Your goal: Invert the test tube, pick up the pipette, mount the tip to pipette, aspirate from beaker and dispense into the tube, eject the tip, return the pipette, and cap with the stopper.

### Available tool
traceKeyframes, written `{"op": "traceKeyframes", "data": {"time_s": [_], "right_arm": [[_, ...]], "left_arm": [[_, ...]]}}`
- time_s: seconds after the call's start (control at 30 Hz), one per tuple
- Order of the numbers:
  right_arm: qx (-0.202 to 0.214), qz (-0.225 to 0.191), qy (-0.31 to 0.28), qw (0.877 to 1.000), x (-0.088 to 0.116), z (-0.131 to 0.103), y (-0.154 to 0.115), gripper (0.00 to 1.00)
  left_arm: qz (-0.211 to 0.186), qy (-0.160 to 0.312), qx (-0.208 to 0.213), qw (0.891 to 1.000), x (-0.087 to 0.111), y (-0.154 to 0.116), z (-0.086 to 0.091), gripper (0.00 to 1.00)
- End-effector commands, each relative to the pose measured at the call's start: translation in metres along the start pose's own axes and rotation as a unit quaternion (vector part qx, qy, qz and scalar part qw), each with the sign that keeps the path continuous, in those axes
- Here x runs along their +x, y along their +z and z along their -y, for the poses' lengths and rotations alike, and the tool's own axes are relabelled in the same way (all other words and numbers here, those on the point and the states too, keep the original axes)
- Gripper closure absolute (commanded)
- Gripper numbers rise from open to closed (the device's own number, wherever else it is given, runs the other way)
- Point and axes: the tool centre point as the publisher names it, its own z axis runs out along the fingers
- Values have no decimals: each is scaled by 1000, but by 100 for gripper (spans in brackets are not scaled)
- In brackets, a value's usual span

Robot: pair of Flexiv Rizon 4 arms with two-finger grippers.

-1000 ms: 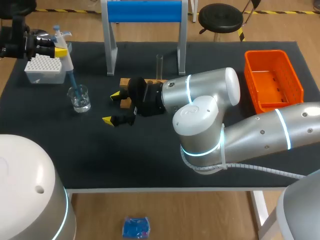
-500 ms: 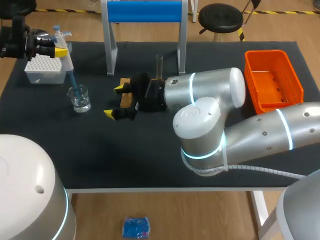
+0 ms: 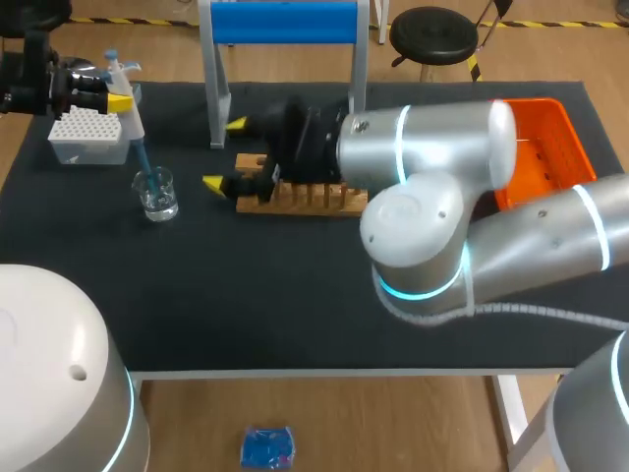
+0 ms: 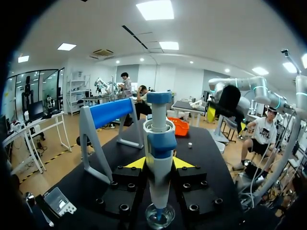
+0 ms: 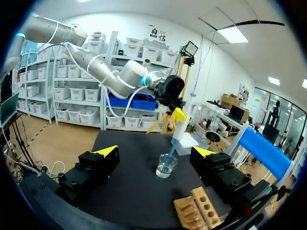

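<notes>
Over the dark table [image 3: 295, 285] the big right arm [image 3: 432, 177] hangs above the wooden rack [image 3: 295, 197]. Its jaws are spread wide and empty, probably meant for the pipette's plunger, while the arm's bulk hides the test tube from overhead. By the tip box [image 3: 88, 138] the left jaws clamp the pipette [image 4: 159, 143] upright so its tip dips into the beaker [image 3: 157, 194] to draw liquid. Only the left wrist view shows both yellow pads [image 4: 135, 163] pressing the barrel, while the right wrist view shows the rack's empty end holes.

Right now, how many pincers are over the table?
2. The left pincer holds the pipette, tip in the beaker, on the left. The right pincer is open in the middle, by the end of the wooden rack. Neither is hidden.
</notes>
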Motion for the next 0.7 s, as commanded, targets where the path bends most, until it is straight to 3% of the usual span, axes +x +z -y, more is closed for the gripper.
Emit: {"op": "traceKeyframes", "data": {"time_s": [0.03,0.3,0.53,0.7], "right_arm": [[46,-95,-4,994,-26,-26,-41,0],[23,-174,1,985,-43,-61,-22,0],[11,-239,15,971,-57,-73,16,0],[19,-254,16,967,-61,-77,50,0]], "left_arm": [[-1,0,0,1000,-1,-1,0,100],[-1,0,0,1000,-1,-1,0,100],[-1,0,0,1000,-1,-1,0,100],[-1,0,0,1000,-1,-1,0,100]]}}
